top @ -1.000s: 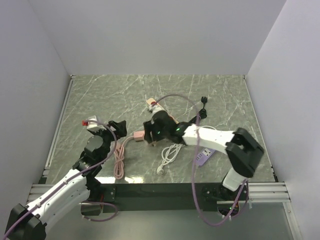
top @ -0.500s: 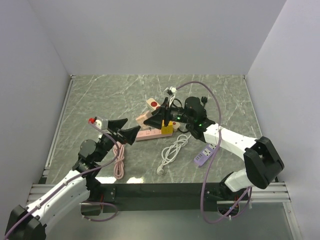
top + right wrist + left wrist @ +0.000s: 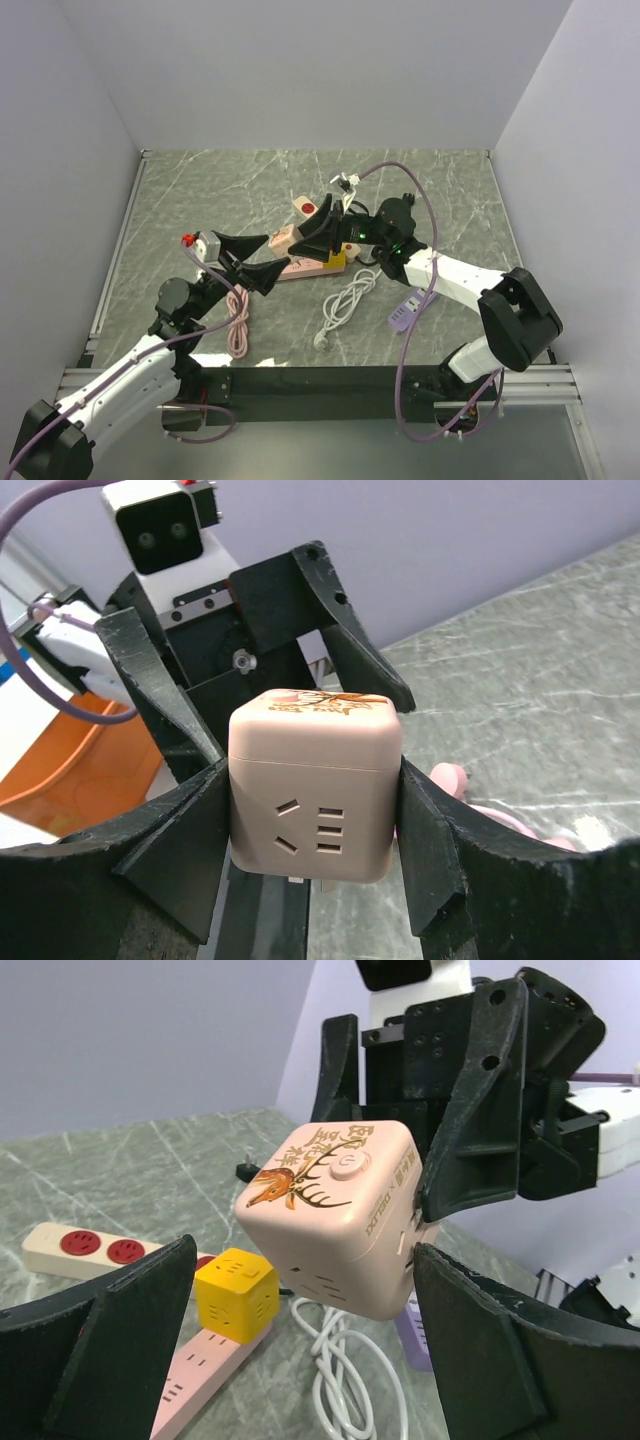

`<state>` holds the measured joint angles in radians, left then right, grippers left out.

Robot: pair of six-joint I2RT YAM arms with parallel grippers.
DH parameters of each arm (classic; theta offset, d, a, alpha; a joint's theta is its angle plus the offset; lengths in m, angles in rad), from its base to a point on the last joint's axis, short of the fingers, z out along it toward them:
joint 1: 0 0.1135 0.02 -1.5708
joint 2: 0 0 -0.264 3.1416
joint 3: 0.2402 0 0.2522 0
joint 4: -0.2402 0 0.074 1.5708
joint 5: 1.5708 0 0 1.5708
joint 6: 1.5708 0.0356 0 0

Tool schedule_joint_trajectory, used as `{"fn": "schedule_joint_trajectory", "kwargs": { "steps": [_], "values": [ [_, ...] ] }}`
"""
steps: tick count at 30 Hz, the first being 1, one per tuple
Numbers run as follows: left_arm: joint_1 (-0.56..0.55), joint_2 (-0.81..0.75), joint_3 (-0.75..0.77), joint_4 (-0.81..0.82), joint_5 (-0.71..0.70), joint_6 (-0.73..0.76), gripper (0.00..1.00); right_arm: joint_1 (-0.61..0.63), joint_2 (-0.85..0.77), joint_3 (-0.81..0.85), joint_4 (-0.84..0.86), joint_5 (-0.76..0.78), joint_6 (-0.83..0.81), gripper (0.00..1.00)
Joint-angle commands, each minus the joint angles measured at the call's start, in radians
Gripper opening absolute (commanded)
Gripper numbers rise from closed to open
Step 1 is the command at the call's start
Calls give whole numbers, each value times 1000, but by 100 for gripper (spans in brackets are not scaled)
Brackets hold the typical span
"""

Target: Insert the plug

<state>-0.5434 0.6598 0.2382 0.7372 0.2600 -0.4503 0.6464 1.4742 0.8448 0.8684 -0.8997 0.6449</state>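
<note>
Lab test cell: blank white walls (image 3: pixel 300 70) around a marble-look table (image 3: pixel 200 190), aluminium frame rails (image 3: pixel 530 380).

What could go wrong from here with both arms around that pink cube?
1. The right end effector grips the pink cube in mid-air while the open left end effector straddles it; fingers could clash or knock it loose.
2. The yellow plug sits on the pink power strip close by; a dropped cube might bump it.
3. The white cable coils beside the strip and could snag an arm.
</note>
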Motion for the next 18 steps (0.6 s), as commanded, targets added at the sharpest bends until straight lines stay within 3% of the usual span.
{"fn": "schedule_joint_trajectory", "kwargs": {
  "steps": [1, 18],
  "values": [
    [5, 23, 32, 79, 68, -5, 95, 4, -3, -3, 135, -53, 42, 0],
    [-9, 115, 36, 260, 278, -37, 89, 30, 6, -16, 218, -94, 61, 0]
  ]
}}
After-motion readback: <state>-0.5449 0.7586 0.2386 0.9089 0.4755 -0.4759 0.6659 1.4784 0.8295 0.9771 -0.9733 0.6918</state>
